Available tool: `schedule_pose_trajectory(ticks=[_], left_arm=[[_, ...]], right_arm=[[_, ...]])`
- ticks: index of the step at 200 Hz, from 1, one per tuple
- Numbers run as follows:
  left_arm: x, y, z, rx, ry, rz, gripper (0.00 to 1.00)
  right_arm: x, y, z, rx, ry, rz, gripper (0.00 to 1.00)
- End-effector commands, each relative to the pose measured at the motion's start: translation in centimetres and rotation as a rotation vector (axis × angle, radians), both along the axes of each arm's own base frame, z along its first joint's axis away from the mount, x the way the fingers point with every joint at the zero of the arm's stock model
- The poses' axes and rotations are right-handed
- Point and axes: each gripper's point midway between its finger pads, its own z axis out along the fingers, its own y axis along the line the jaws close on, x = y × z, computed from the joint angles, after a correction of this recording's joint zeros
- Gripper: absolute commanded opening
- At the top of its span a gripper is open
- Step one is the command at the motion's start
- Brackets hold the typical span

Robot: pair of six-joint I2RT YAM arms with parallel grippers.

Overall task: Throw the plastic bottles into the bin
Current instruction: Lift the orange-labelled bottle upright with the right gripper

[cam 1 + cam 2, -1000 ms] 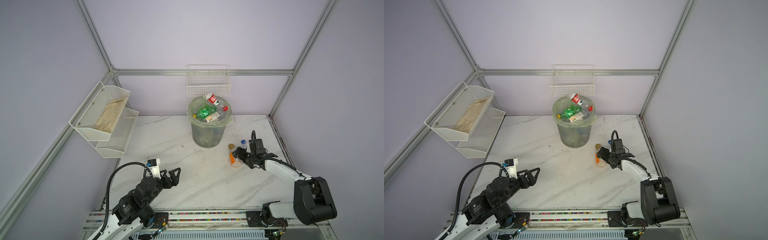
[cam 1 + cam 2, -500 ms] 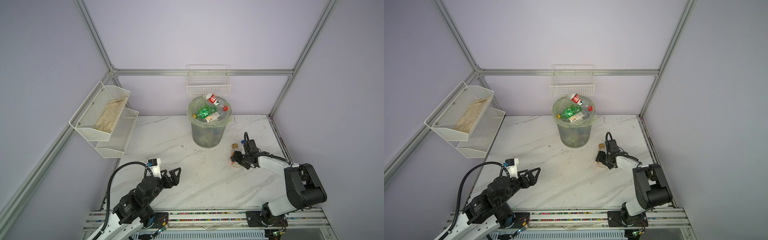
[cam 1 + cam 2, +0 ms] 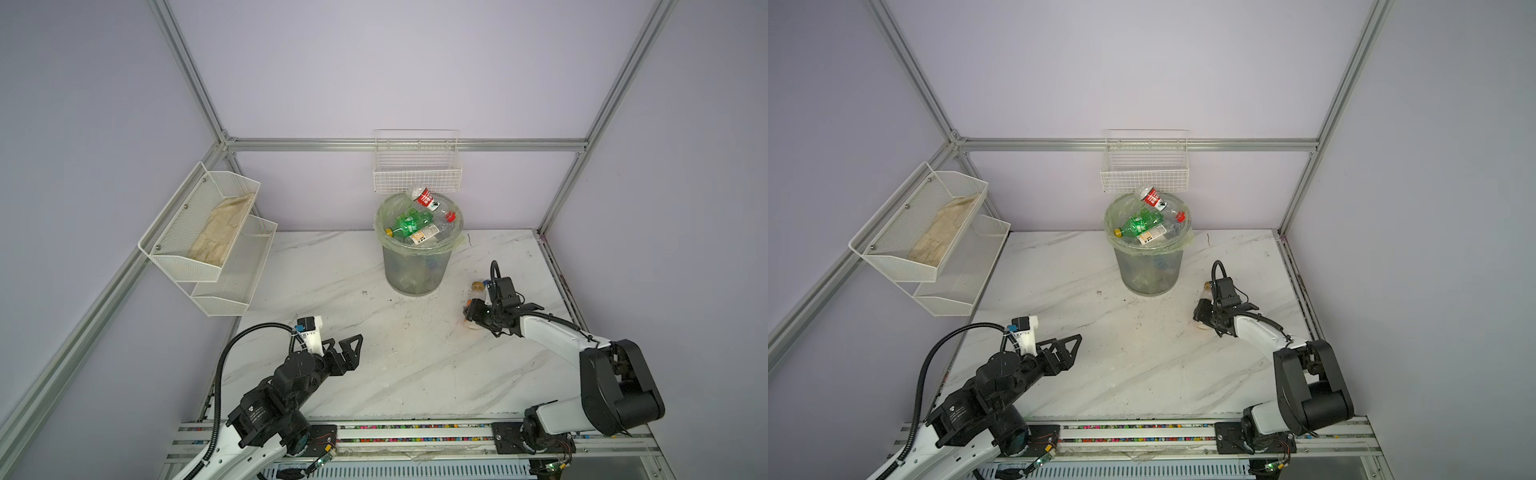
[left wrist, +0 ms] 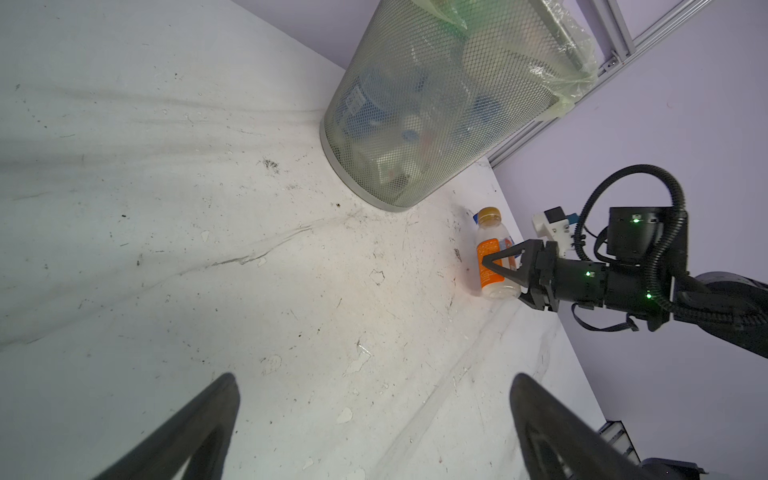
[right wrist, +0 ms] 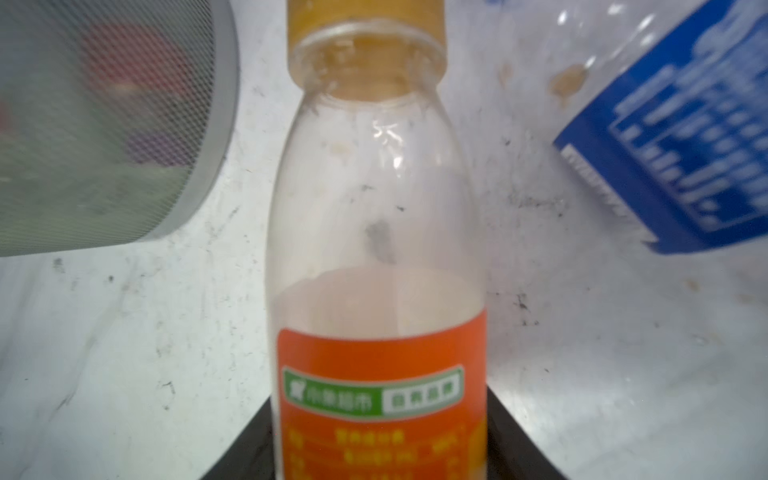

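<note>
A round grey mesh bin, lined with a pale green bag, stands upright and is heaped to its rim. A green soda bottle and a red-labelled bottle lie on top. Near the bin's base lies a clear orange-labelled bottle, its yellow cap towards the bin, with a blue-labelled bottle beside it.

Grey mesh bin, orange-labelled bottle, white-marbled table

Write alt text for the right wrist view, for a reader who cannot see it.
Close-up of a clear orange-labelled bottle with a yellow cap, lying on the scuffed white marble table, held at the label between the jaws of the right gripper. The grey mesh bin and a blue-labelled bottle sit close by, on opposite sides of it.
</note>
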Motion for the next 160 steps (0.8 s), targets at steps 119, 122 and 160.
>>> schedule_pose_trajectory(ticks=[119,122,160], left_arm=[[0.2,-0.4,-0.7,-0.013,-0.001,-0.006,1.0],[0.2,-0.4,-0.7,-0.013,-0.002,-0.006,1.0],[0.2,-0.4,-0.7,-0.013,0.0,-0.005,1.0]], right_arm=[[-1.2,2.1,25.8,0.215,-0.591,0.065,0.17],[-1.4,2.1,26.2,0.218,-0.602,0.065,0.16],[-3.1,1.2,30.6,0.236,-0.714,0.053,0.16]])
